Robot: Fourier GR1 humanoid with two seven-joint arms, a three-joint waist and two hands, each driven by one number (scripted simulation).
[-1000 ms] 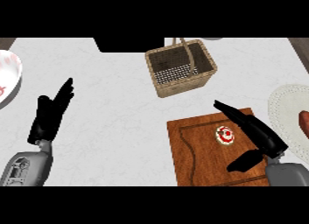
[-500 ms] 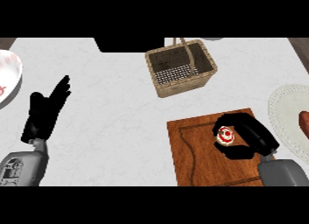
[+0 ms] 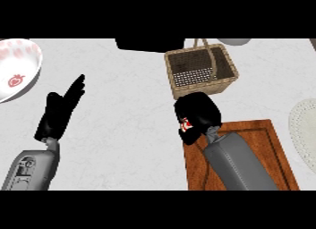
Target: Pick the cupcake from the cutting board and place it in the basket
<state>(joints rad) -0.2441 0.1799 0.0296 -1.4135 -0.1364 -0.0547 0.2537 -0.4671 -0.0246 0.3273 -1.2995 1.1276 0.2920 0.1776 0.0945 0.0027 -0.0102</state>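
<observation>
My right hand (image 3: 198, 114) is curled round the cupcake (image 3: 186, 124), of which only a red and white bit shows under the fingers. The hand hangs over the counter between the wooden cutting board (image 3: 266, 138) and the wicker basket (image 3: 201, 69), just below the basket's near rim. The basket stands open at the upper middle, with a mesh bottom and a handle. My left hand (image 3: 60, 112) rests open at the left, fingers pointing up.
A white bowl with a red mark (image 3: 11, 69) sits at the far left. A white plate (image 3: 310, 126) lies at the right edge. A dark object (image 3: 149, 44) stands behind the basket, a pale round thing (image 3: 234, 41) beside it.
My right hand closed on the cupcake on the board, lifted it and carried it up and left toward the basket. The view has shifted. The left hand stays put.
</observation>
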